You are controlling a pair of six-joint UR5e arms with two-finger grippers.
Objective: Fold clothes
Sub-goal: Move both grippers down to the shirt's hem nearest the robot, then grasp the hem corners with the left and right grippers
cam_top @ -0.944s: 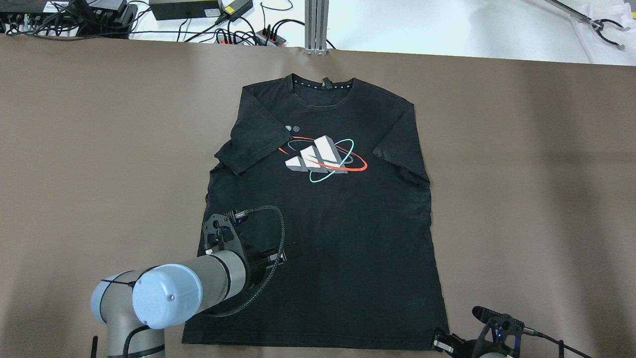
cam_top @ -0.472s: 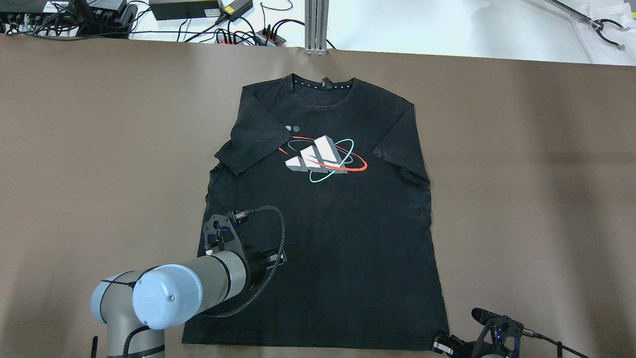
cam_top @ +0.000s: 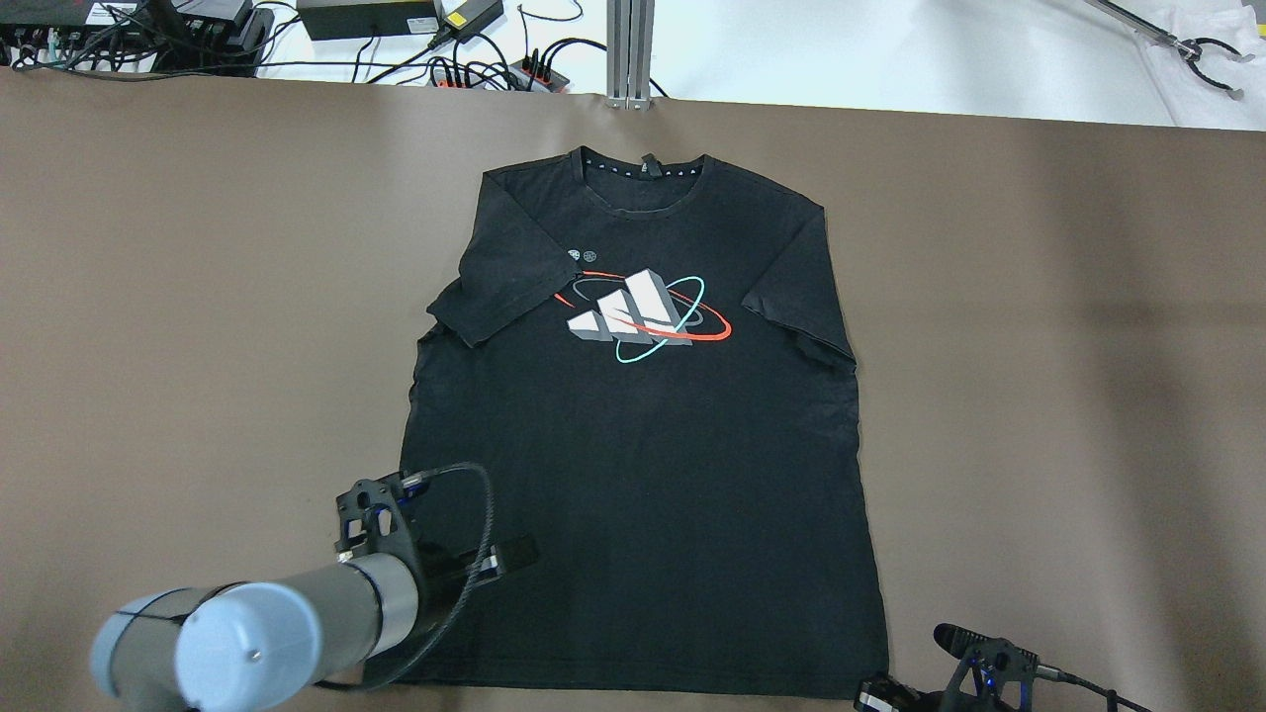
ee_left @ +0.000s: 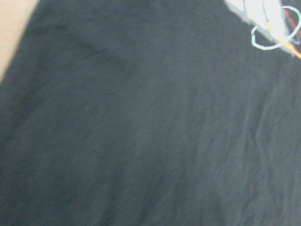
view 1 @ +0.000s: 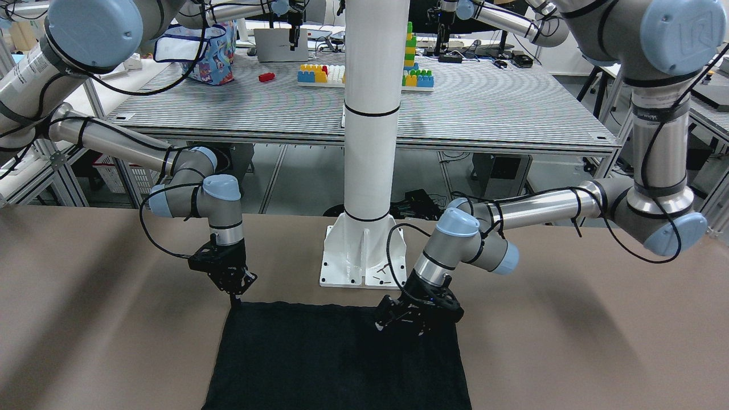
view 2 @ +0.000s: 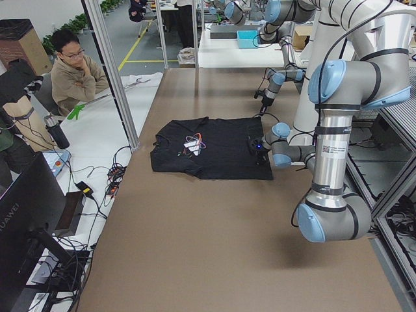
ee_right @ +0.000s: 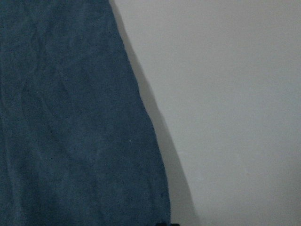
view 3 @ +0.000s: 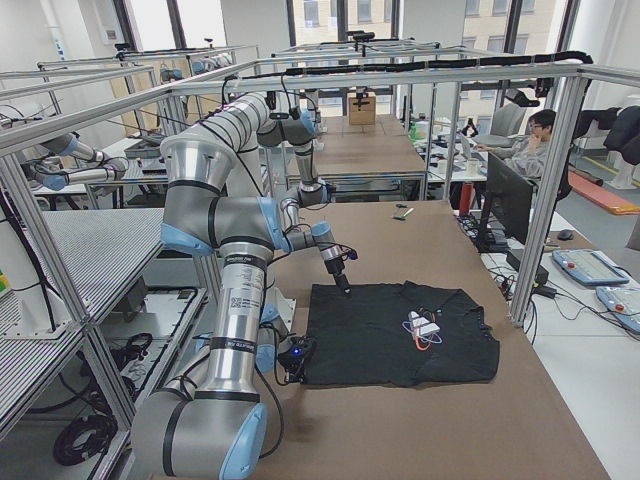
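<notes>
A black short-sleeved cotton T-shirt (cam_top: 653, 445) lies flat, print up, in the middle of the brown-covered table (cam_top: 1039, 346). Its collar is at the far edge and its hem is on the robot's side. A white block logo ringed in red and teal (cam_top: 643, 307) sits on the chest, and the left sleeve (cam_top: 495, 287) is folded in beside it.

The left gripper (view 1: 414, 322) hangs low over the hem's left part. Its grey forearm (cam_top: 297, 613) and looped black cable (cam_top: 485, 494) hide that corner from above. The right gripper (view 1: 234, 295) stands at the hem's right corner, tip at the cloth's edge. The left pair of fingers is spread wide, and the right pair is pressed almost together.

The white post base (view 1: 364, 259) stands just behind the hem, between the arms. Tangled black cables and power bricks (cam_top: 396, 30) lie beyond the far edge, where a seated person (view 2: 77, 71) also shows.
</notes>
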